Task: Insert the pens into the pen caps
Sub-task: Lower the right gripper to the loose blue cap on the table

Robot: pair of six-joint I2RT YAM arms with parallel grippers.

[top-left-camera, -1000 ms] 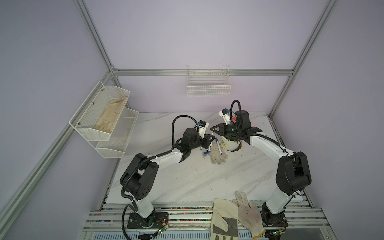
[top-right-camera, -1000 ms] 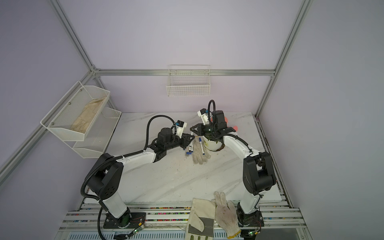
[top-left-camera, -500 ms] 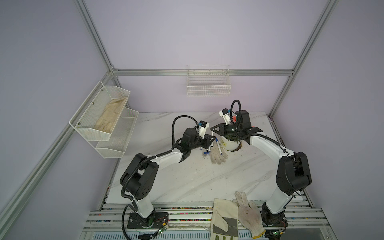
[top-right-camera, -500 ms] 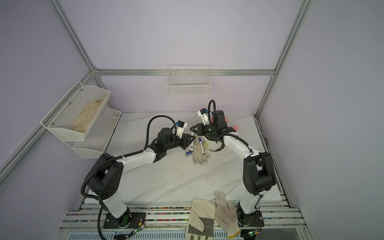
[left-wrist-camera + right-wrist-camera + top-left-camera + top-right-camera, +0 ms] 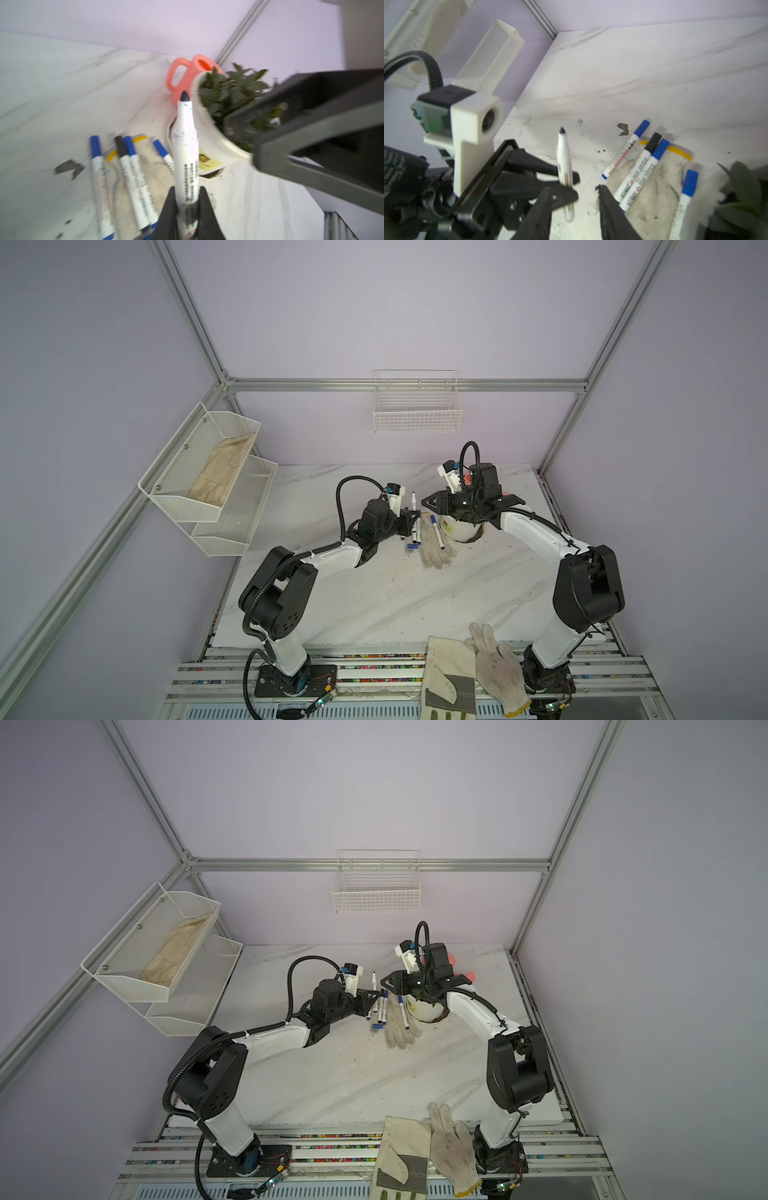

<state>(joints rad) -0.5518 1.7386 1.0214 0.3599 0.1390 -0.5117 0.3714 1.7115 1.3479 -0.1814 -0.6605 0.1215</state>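
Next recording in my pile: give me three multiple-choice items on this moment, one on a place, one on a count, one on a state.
1. Where do the four capped pens lie?
A. Stacked in a cup.
B. Inside the plant pot.
C. On and beside the knitted glove next to that pot.

2. How many of them wear a black cap?
A. None.
B. One.
C. All four.

3. What state is the pen in the left gripper in?
A. Uncapped, dark tip bare.
B. Capped in blue.
C. Capped in black.

Answers:
1 C: the right wrist view shows them across the glove and just off its edge.
2 B: that view shows one black among three blue.
3 A: the left wrist view shows the bare tip above the shut jaws.
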